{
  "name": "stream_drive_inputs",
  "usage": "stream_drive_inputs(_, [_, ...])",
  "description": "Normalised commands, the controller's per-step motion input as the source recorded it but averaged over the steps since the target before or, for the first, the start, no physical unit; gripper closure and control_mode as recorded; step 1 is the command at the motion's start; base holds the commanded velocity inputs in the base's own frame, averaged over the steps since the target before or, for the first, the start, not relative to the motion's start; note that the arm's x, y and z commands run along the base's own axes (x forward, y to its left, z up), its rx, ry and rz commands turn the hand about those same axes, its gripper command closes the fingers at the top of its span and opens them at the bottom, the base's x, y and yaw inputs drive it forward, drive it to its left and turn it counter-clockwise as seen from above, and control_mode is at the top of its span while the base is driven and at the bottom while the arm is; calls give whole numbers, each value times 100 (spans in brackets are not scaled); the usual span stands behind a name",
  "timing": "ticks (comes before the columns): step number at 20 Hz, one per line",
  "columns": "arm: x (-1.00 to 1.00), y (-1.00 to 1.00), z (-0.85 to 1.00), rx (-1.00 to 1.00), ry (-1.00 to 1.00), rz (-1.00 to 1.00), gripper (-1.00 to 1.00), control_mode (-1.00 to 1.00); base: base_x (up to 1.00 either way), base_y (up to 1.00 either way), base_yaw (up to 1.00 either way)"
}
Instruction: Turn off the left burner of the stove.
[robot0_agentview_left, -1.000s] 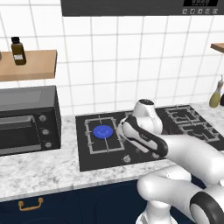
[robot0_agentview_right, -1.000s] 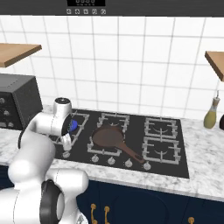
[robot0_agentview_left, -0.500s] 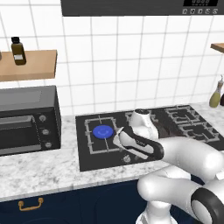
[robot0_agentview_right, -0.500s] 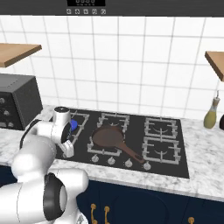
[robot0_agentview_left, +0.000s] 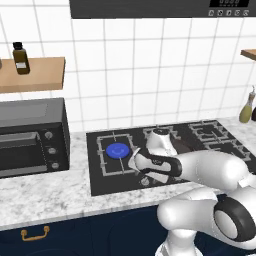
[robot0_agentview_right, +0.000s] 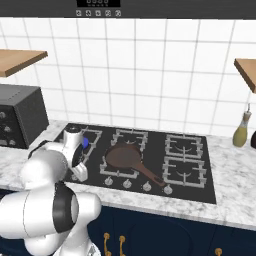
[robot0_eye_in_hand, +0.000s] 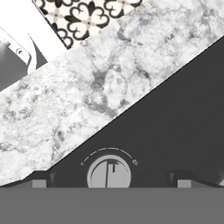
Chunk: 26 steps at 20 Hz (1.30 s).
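Observation:
The stove (robot0_agentview_left: 100, 177) is a flat black cooktop with grey grates. Its left burner (robot0_agentview_left: 118, 150) shows a bright blue disc, and a sliver of that blue (robot0_agentview_right: 85, 144) peeks past my wrist. My gripper (robot0_agentview_left: 142, 176) hangs low over the front knob row, just right of that burner. In the hand view a silver knob (robot0_eye_in_hand: 109, 174) with a dial arc sits between my two dark fingertips (robot0_eye_in_hand: 42, 179), which stand wide apart and clear of it. The gripper (robot0_eye_in_hand: 111, 180) is open and holds nothing.
A dark countertop oven (robot0_agentview_left: 30, 137) stands left of the stove. A brown frying pan (robot0_agentview_right: 122, 156) rests on the middle grate. More knobs (robot0_agentview_right: 146, 187) line the front edge. The marble counter (robot0_eye_in_hand: 87, 87) borders the cooktop; an oil bottle (robot0_agentview_right: 242, 130) stands far right.
My hand has dropped slightly from beside the left burner toward the front knob row, nearer the left burner's knob. The burner stays lit blue.

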Motion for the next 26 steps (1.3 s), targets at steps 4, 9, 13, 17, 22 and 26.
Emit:
stream_drive_inputs(4, [12, 0, -14, 0, 0, 4, -100, -100, 0, 0, 0])
stream_drive_inputs(9, [3, 0, -6, 0, 0, 2, -100, -100, 0, 0, 0])
stream_drive_inputs(13, [-21, 0, -18, -1, 0, 0, -100, -100, 0, 0, 0])
stream_drive_inputs(17, [-15, 0, -8, 0, 0, 0, -100, -100, 0, 0, 0])
stream_drive_inputs(22, [7, 0, -2, 0, 0, 0, -100, -100, 0, 0, 0])
stream_drive_inputs(26, [19, 0, -4, 0, 0, 0, -100, -100, 0, 0, 0])
